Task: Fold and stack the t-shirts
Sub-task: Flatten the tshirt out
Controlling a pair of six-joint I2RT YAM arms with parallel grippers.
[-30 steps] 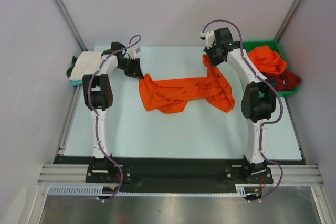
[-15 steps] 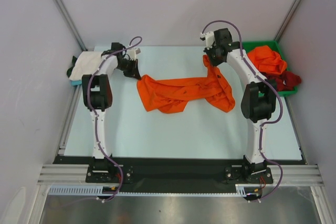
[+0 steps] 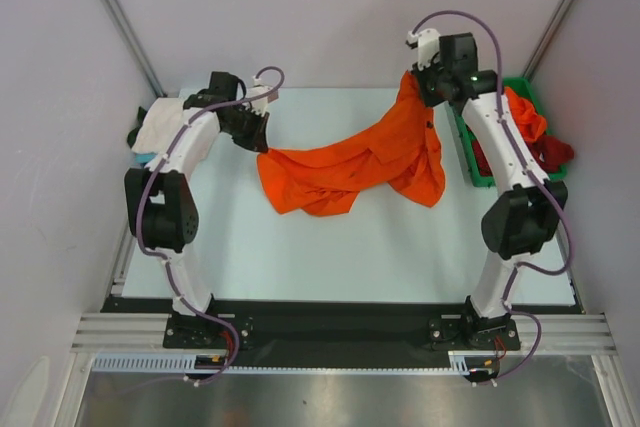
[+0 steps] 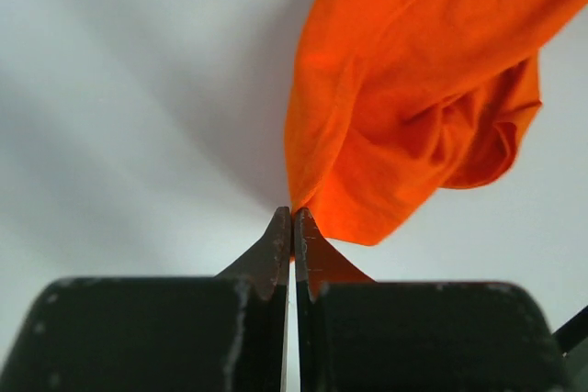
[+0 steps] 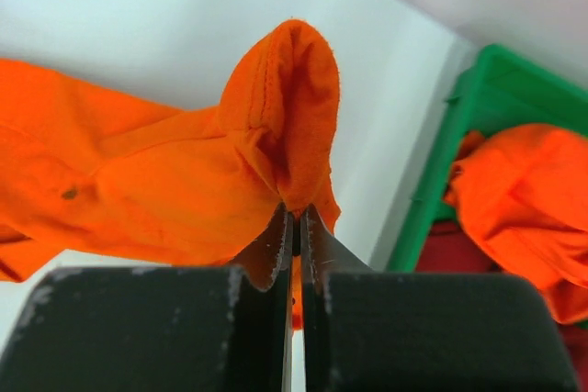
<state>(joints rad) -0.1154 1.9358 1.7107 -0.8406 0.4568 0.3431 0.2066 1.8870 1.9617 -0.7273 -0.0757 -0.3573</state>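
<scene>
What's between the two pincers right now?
The orange t-shirt, slung from the left pincer to the right pincer; the top view shows it.

I find open bench [image 3: 380,257] along the near edge; the stretched orange t-shirt [image 3: 340,167] bars the middle, the green bin [image 3: 471,159] the right.

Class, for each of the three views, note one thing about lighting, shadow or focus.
Top external: the light is even and soft, with dull glare on the metal sheet at the bottom. Left wrist: a broad, soft-edged shadow spreads over the table beside the orange t-shirt, whose colour is strongly saturated. Right wrist: the green bin in the background looks slightly soft.
</scene>
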